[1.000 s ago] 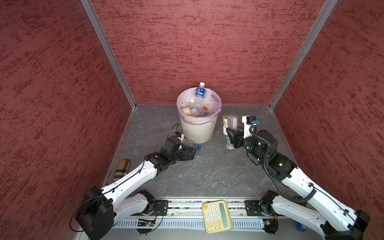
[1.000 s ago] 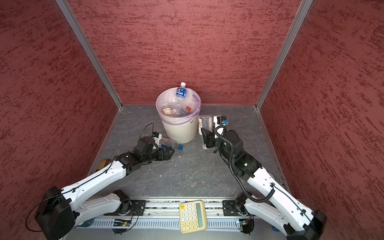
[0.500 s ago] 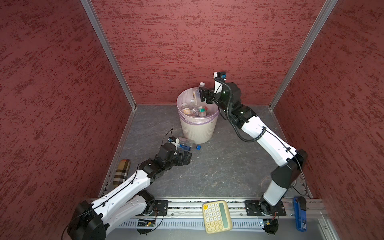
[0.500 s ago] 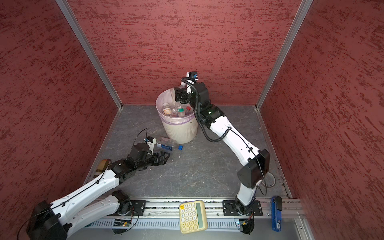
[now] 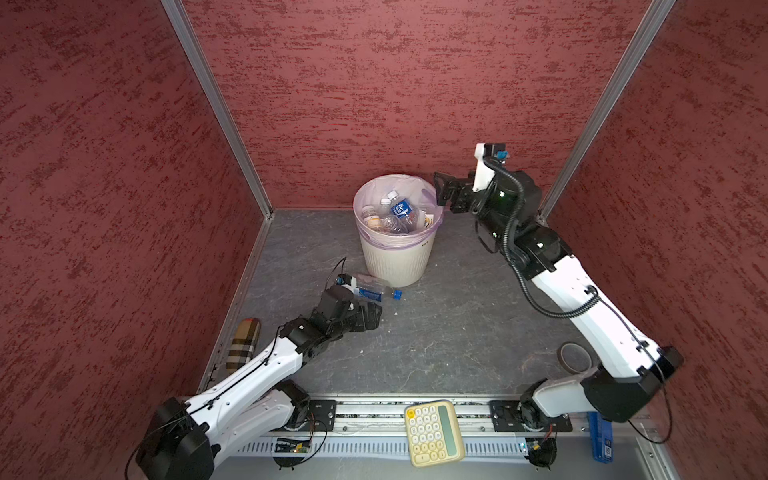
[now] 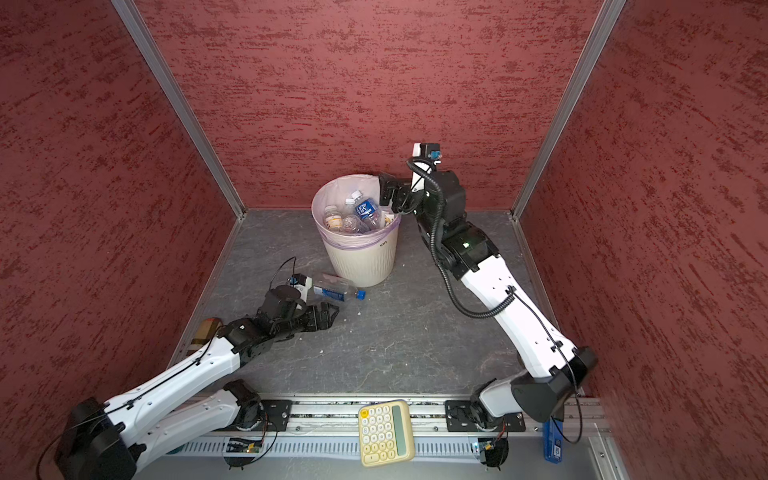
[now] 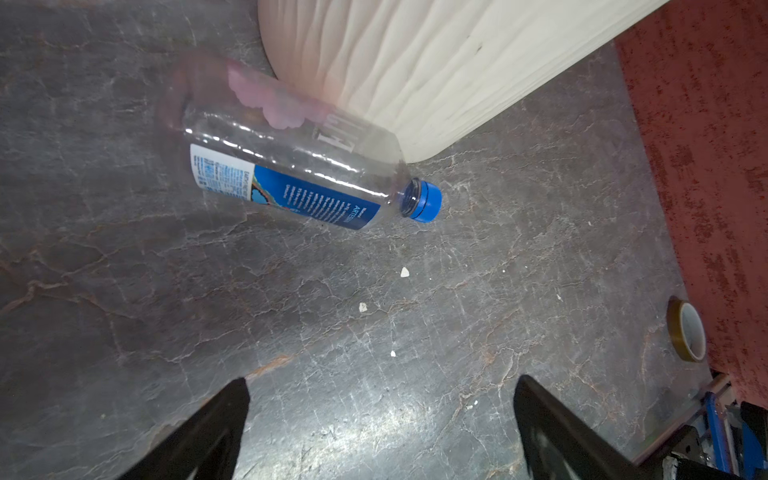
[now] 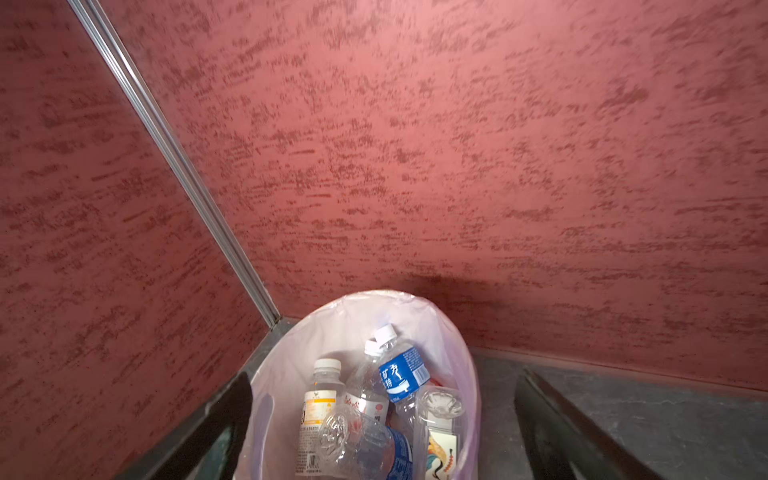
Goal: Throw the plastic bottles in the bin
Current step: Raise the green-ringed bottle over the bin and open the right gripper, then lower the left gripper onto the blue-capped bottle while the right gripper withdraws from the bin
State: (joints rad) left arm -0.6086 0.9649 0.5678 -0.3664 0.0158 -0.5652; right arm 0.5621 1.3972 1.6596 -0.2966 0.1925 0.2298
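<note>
Scene: two white robot arms work on a grey stone-look bench [image 5: 436,324] walled in red on three sides.
Bin: a cream ribbed bin [image 5: 395,257] with a pale lilac liner stands upright near the middle of the bench's back edge.
Bottles in the bin: several clear plastic bottles [image 5: 392,214] lie heaped inside, below the rim. One has a blue label and a white cap.
Bottle left out: one clear bottle with a blue cap [image 5: 372,289] lies on its side at the foot of the bin, on the bin's front-left. It is against the bin or just beside it; I cannot tell which.
Left gripper: the left gripper [image 5: 368,316] sits low over the bench with its jaws wide apart and nothing between them.
Bottle and left gripper: the bottle lies just ahead of the fingertips, apart from them, and crosswise to the gripper's reach. The gripper must still turn for a grasp across its body.
Right gripper: the right gripper [image 5: 442,193] is raised beside the right of the bin's rim, jaws wide apart and empty. Its wrist view looks down into the bin. That is likely a drop position, high enough for a bottle to clear the rim.
Other things: a yellow calculator [image 5: 434,432] lies at the front edge and a tape roll [image 5: 575,357] near the right edge. Neither belongs to the task.
</note>
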